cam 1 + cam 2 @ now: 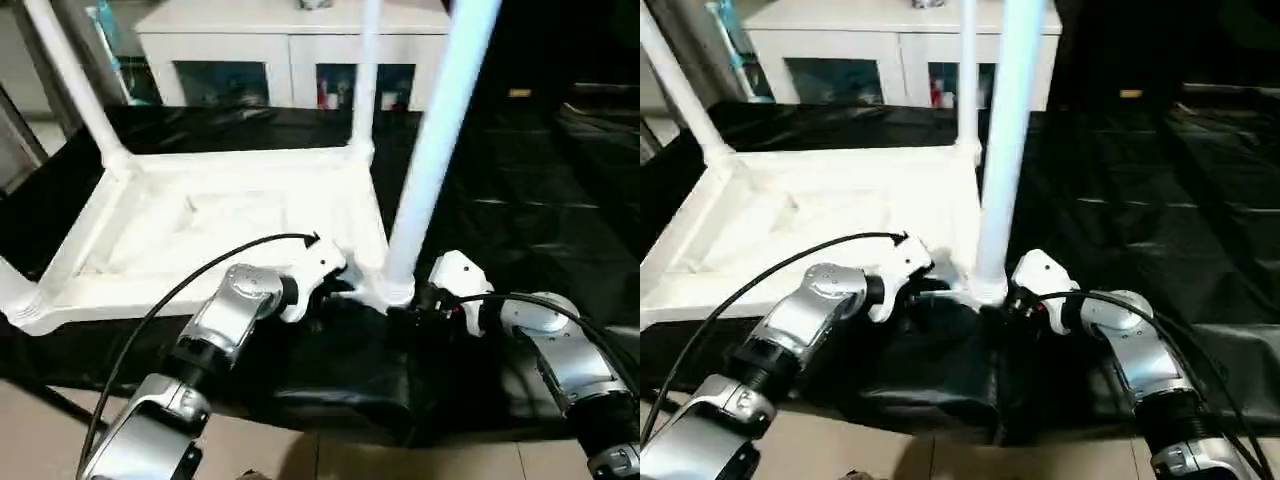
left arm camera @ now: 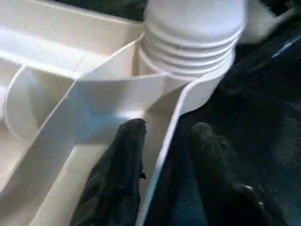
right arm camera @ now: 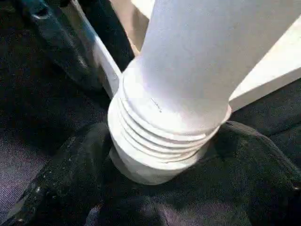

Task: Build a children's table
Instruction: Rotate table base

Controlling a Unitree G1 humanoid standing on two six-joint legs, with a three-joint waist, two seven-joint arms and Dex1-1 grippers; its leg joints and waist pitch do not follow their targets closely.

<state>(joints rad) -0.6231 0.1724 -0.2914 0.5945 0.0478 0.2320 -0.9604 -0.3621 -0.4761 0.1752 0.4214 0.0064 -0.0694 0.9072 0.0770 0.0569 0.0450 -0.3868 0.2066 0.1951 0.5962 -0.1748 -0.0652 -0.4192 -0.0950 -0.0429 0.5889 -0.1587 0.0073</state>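
Right claw (image 3: 160, 188) clamps near-corner leg (image 1: 430, 160) at its ribbed base; left claw (image 2: 164, 179) pinches tabletop (image 1: 200, 230) rim beside it; light, stiff, slick plastic

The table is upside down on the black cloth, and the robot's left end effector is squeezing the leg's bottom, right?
Not quite. The right end effector wraps the leg; the right wrist view shows it. The left end effector pinches the table rim.

The near leg (image 1: 437, 150) runs out of view past the top edge.
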